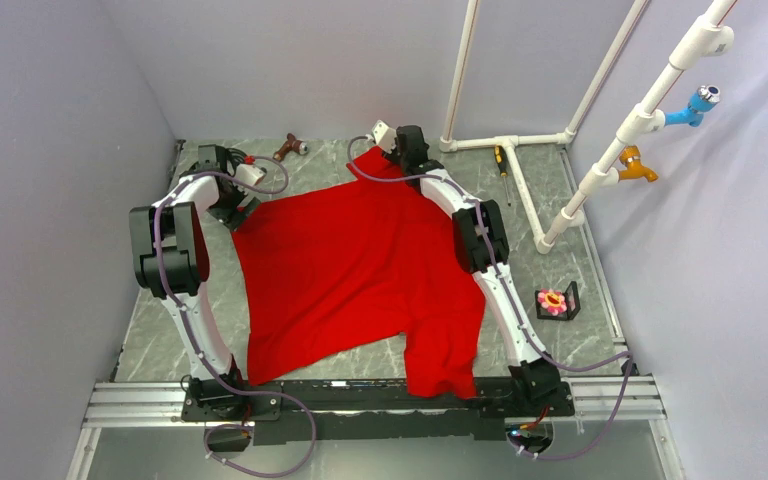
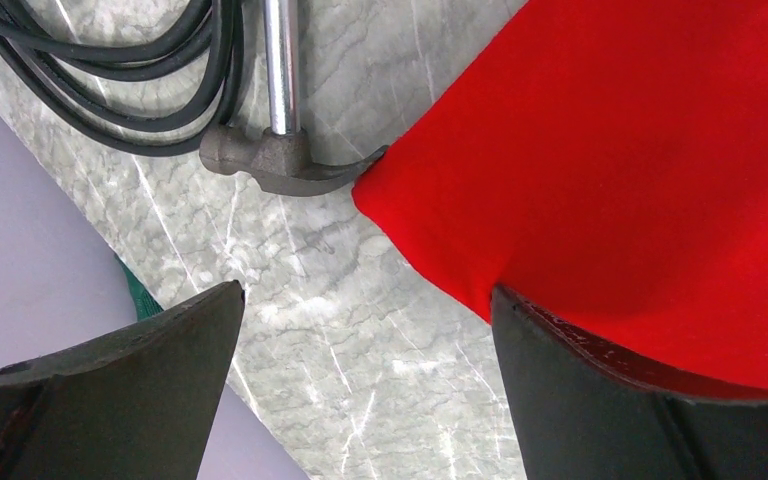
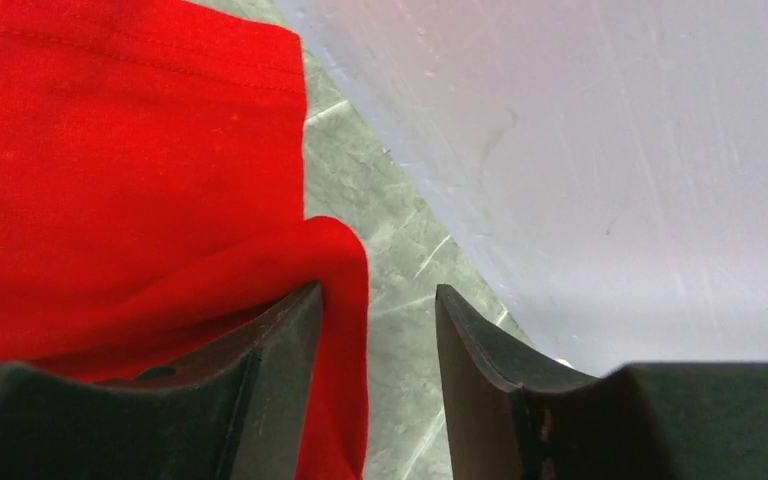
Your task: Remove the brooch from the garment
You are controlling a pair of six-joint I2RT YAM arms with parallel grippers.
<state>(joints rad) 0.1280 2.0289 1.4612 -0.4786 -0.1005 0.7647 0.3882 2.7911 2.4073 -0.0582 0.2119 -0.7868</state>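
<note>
grey marbled desk (image 1: 150, 330), purple walls. brooch (image 1: 552, 302) sits in a small black holder (image 1: 571, 297) right of the right arm, apart from the garment (image 1: 360, 270), so the removal looks done. both arms are reached to the shirt's far corners. left gripper (image 2: 365, 300) is wide open over the cloth edge, holding nothing. right gripper (image 3: 375, 300) is part open with a fold beside one finger, unclamped. suggest lifting straight up to avoid snagging cloth.

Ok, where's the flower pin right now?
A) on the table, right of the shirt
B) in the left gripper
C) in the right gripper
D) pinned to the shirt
A: the flower pin sits by a small black holder on the table, apart from the red shirt.
</note>
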